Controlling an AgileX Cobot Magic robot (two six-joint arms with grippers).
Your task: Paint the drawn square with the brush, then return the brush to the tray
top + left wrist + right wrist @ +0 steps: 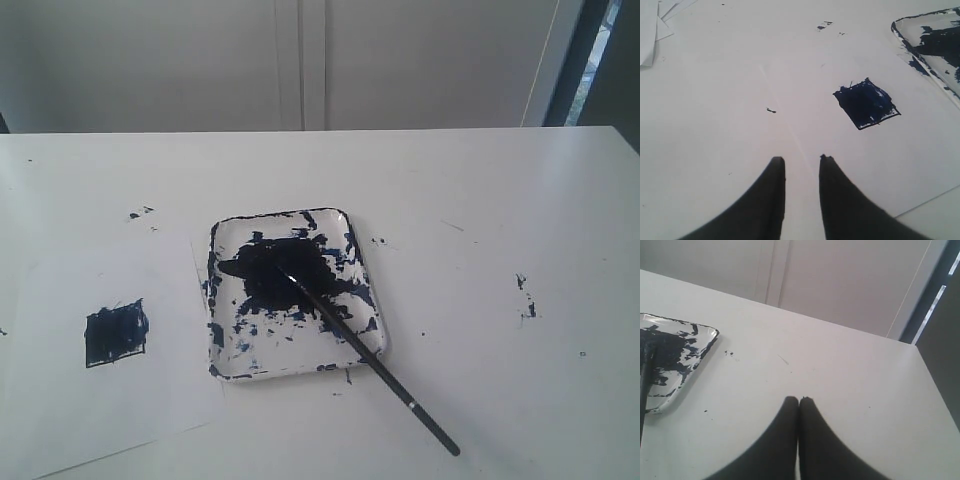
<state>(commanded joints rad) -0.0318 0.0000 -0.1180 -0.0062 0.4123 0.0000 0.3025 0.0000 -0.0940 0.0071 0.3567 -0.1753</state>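
My right gripper [799,399] is clenched on nothing. My left gripper [801,159] hangs parted and empty over the paper [715,150]. The drawn square [116,333], left of the tray [330,212], is filled navy. The brush [350,340] lies with its tip in the tray, its handle jutting over the near right rim. A nudge there could roll it out and streak paint. Dipping left could smear the square if it is wet. The white table [500,200] carries paint specks [525,295]. A pale panelled wall [400,60] stands behind it, with a dark window strip [600,50] at the far right.
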